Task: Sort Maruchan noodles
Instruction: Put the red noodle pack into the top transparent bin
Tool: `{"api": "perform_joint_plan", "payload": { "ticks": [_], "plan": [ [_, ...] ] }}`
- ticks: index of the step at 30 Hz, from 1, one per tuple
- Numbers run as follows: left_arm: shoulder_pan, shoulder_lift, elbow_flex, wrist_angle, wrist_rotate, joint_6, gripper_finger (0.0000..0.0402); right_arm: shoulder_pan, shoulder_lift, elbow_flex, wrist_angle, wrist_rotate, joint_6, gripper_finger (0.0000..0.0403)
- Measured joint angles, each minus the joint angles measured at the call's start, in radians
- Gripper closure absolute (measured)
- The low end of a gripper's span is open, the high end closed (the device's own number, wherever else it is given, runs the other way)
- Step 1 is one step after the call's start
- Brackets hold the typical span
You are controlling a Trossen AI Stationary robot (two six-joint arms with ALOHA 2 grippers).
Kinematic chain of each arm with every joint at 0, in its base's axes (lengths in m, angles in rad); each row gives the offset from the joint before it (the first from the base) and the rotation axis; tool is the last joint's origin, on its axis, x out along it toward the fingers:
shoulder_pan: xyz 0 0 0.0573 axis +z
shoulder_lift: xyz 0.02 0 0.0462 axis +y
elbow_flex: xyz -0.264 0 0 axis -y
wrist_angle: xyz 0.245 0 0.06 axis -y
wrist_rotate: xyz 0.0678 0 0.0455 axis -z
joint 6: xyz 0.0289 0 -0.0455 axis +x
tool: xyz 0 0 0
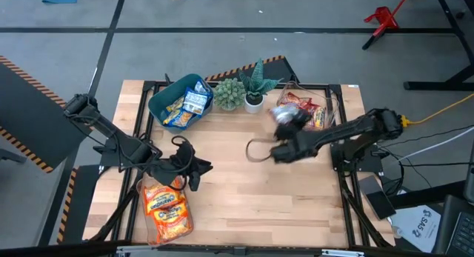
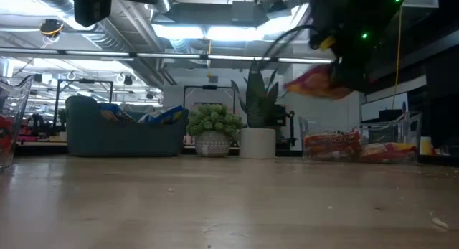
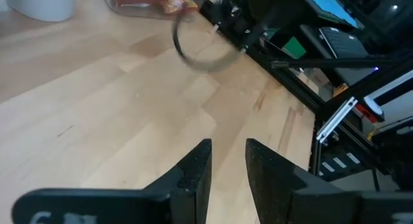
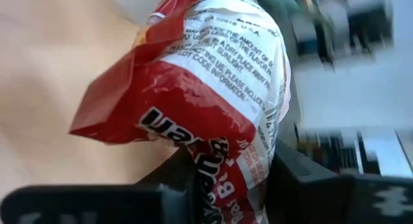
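While your right gripper (image 4: 226, 185) clamps a red Maruchan packet (image 4: 193, 95) in the air over the worktop (image 1: 244, 198), the move ahead turns on one bearing: the clear tub (image 1: 326, 101) holding other red packets lies just beyond it, toward the far right edge by the potted plants (image 1: 241, 90). Packet hangs crumpled from the jaws, long axis running away from the wrist, well off the wood in the low view. Right arm is the nearer one by far. Your left gripper (image 3: 226, 166), fingers a narrow gap apart w/ nothing between them, sits near the front-left, beside the orange packets (image 1: 167, 209) in their tub. Blue-yellow packets rest in the teal bin (image 1: 167, 94) at far left.
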Motion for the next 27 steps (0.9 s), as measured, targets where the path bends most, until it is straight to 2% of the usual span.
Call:
{"api": "perform_joint_plan", "payload": {
  "ticks": [5, 9, 19, 21, 27],
  "plan": [
    [-0.005, 0.0, 0.0, 0.001, -0.015, 0.0, 0.0312, -0.106, -0.082, 0.0, -0.246, 0.001, 0.232, 0.0302],
    [-0.017, 0.0, 0.0, 0.0, -0.018, 0.0, 0.0312, -0.18, -0.117, -0.002, -0.313, 0.006, 0.288, 0.0301],
    [-0.057, 0.0, 0.0, 0.0, -0.025, 0.0, 0.0312, -0.378, -0.151, -0.24, -0.217, -0.055, 0.303, 0.03],
    [-0.06, 0.0, 0.0, 0.0, -0.041, 0.0, 0.0312, -0.408, -0.146, -0.255, -0.19, -0.102, 0.25, 0.03],
    [-0.059, 0.0, 0.0, 0.0, -0.067, 0.0, 0.0312, -0.468, -0.145, -0.255, -0.1, -0.141, 0.165, 0.0295]
  ]
}}
